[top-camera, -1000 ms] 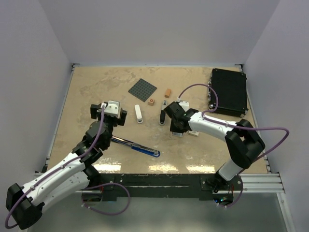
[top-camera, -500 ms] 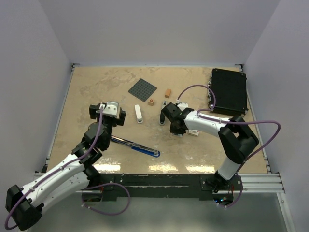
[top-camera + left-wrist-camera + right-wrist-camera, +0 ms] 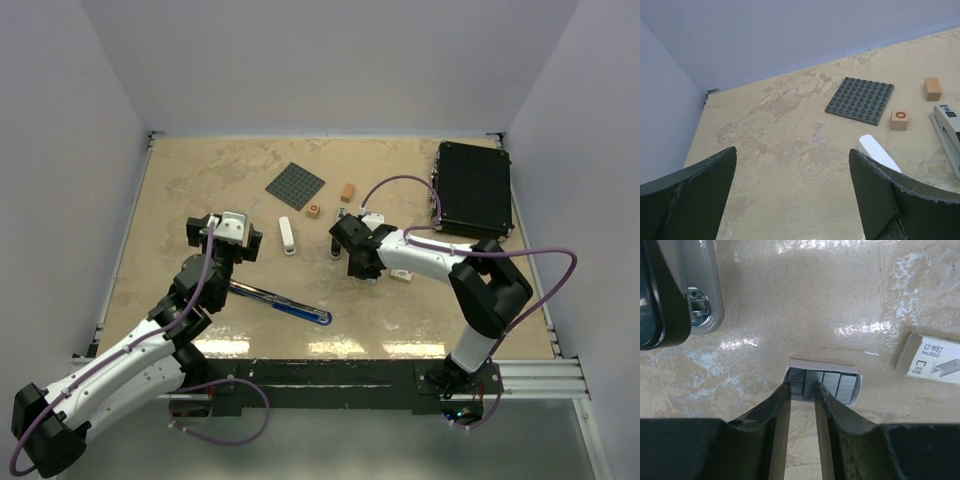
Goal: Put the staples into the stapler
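Note:
In the right wrist view the staples [image 3: 832,385] lie as grey strips in a small white-edged tray, with their whitish printed box [image 3: 930,360] off to the right. My right gripper [image 3: 802,385] is open by a narrow gap, and its fingertips straddle one strip at the tray's near edge. The strip still lies in the tray. The dark and silver stapler [image 3: 685,290] is at the upper left. From above, the right gripper [image 3: 360,262] sits just right of the stapler [image 3: 335,247]. My left gripper [image 3: 226,238] hangs wide open over bare table and holds nothing.
A white oblong object [image 3: 288,236] lies between the arms. A grey studded baseplate [image 3: 296,186] and two orange blocks [image 3: 347,192] [image 3: 314,211] sit further back. A blue long-arm stapler [image 3: 290,305] lies near the front. A black case [image 3: 473,188] fills the back right.
The right gripper has shifted slightly left toward the stapler and its jaws have parted a little. The left arm has hardly moved.

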Motion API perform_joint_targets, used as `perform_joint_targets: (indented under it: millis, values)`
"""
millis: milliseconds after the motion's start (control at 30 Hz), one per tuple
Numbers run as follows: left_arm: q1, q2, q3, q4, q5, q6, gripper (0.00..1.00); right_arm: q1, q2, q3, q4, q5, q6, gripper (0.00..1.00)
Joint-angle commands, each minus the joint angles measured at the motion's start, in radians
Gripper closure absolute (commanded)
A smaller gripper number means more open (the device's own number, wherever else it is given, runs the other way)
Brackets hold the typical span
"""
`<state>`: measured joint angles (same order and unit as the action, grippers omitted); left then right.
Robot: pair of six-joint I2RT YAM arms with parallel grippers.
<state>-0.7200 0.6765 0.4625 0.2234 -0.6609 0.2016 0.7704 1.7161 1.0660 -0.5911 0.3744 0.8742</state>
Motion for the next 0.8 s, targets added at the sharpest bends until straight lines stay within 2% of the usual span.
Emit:
perform_joint_targets:
  millis: [0, 200, 367, 500, 767]
  values:
    - [0.005, -0.014, -0.001, 0.045, 0.015, 0.002, 0.02, 0.017, -0.030, 0.025, 0.056, -0.017, -0.015, 0.73]
    - [0.005, -0.023, -0.004, 0.042, 0.023, 0.005, 0.02, 0.017, -0.072, 0.034, 0.028, 0.026, -0.030, 0.76]
    - [0.007, -0.026, -0.004, 0.042, 0.030, 0.005, 0.02, 0.017, -0.092, 0.037, 0.052, 0.005, -0.067, 0.76]
    - [0.005, -0.025, -0.002, 0.041, 0.038, 0.002, 0.02, 0.015, -0.067, 0.052, 0.076, -0.031, -0.078, 0.73]
    - [0.007, -0.023, -0.004, 0.036, 0.043, 0.004, 0.02, 0.021, 0.025, 0.081, 0.051, -0.038, -0.080, 0.75]
